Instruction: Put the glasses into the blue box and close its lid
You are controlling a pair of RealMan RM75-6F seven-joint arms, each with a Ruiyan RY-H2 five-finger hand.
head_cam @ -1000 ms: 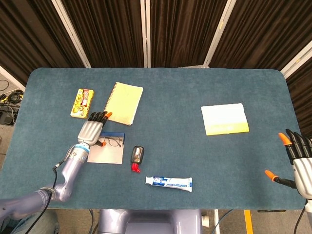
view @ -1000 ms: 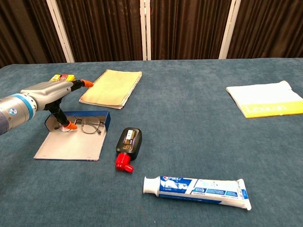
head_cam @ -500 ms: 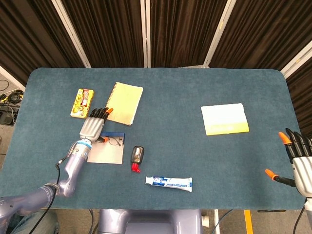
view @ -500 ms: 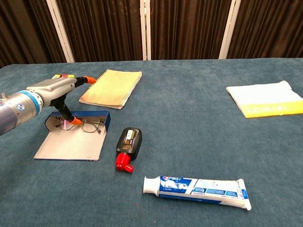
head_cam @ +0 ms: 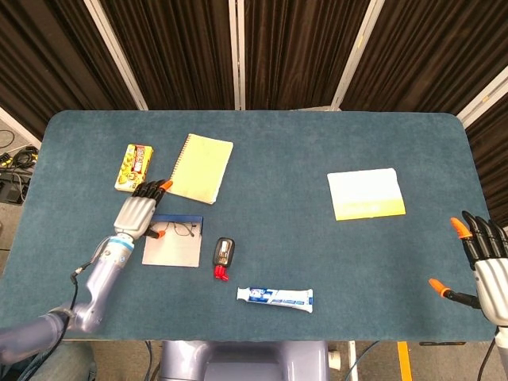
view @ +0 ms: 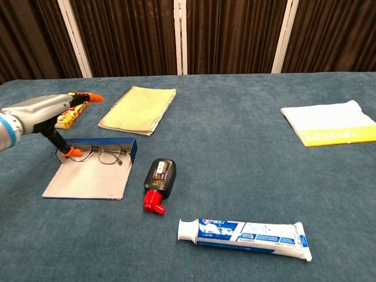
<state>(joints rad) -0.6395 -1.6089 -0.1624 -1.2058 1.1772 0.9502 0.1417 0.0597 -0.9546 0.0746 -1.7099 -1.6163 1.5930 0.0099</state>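
The glasses (view: pixel 98 154) lie in the open blue box (view: pixel 88 179), against its raised wall. Our left hand (view: pixel 44 113) hovers empty, fingers spread, just left of it, so we should hook the flat lid's edge and fold it slowly over the frames.

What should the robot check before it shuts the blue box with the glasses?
1. Glasses in the blue box: ok, lying against its wall.
2. Lid open flat on the table: ok, not yet closed.
3. Left robot hand holding nothing: ok; its thumb tip is right at the glasses' left end.
4. Black bottle with red cap off the lid: ok, beside it.
5. Right robot hand out of the way: ok, open at the right edge.
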